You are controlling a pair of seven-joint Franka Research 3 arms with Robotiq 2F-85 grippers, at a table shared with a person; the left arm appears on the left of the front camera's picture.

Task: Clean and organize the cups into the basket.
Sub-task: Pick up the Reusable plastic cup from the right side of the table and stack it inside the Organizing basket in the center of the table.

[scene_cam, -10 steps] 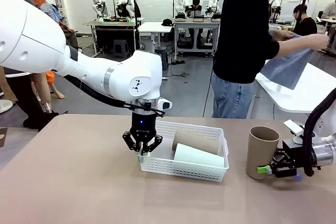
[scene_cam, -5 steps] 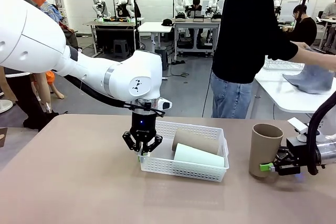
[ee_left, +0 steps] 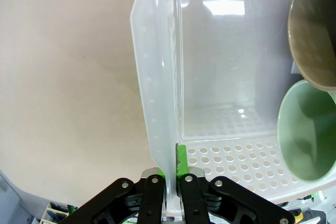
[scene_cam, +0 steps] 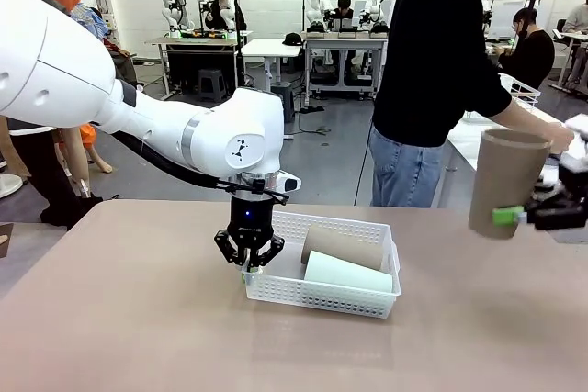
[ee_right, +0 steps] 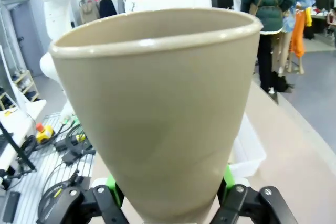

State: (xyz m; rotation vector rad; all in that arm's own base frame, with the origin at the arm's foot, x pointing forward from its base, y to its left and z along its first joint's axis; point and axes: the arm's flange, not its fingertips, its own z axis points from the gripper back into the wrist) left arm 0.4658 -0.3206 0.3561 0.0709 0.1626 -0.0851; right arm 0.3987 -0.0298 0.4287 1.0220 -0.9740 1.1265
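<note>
Cup aloft in right pincer

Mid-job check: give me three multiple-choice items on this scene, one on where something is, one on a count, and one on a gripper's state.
1. Where is the upright brown-tan cup that the right gripper holds?
A. in the air at the right side of the table
B. lying on the tabletop
C. standing on the tabletop

2. How many cups lie in the white basket?
A. none
B. two
C. four

3. How does the left gripper stand?
A. wide open above the table
B. shut on a cup
C. shut on the basket's wall

Answers:
1 A: the front view shows the cup clear of the tabletop, clamped near its base.
2 B: a second brown-tan cup and a mint green cup lie on their sides inside.
3 C: in the left wrist view its jaws pinch the wall at a corner.
</note>
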